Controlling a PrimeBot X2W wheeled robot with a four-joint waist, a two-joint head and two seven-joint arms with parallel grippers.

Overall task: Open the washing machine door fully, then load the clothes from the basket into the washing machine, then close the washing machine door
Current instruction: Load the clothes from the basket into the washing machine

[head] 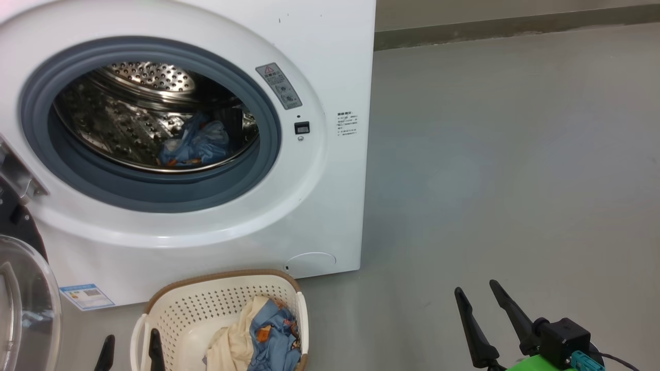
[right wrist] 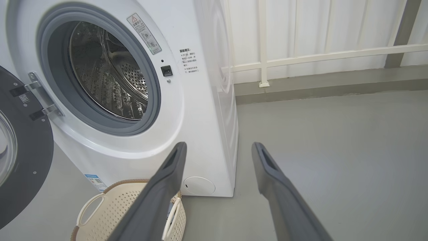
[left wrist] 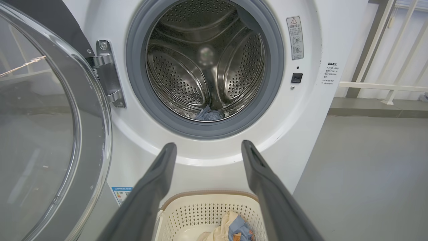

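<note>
The white washing machine (head: 319, 62) stands with its black door (left wrist: 50, 134) swung wide to the left, glass bowl (head: 26, 304) at the lower left. A blue cloth (head: 193, 144) lies in the steel drum. Below the machine's front sits the cream basket (head: 221, 288), holding cream and blue clothes (head: 258, 340) with orange marks. My left gripper (head: 130, 349) is open at the basket's near left handle, aimed at the drum, with nothing between its fingers (left wrist: 157, 180). My right gripper (head: 476, 288) is open and empty over the floor, right of the basket (right wrist: 110, 207).
Grey floor (head: 515, 180) spreads to the right of the machine. A white railing (right wrist: 317, 57) and a wall base run behind it. The door hinge (left wrist: 108, 77) juts out left of the grey rubber ring (left wrist: 277, 67).
</note>
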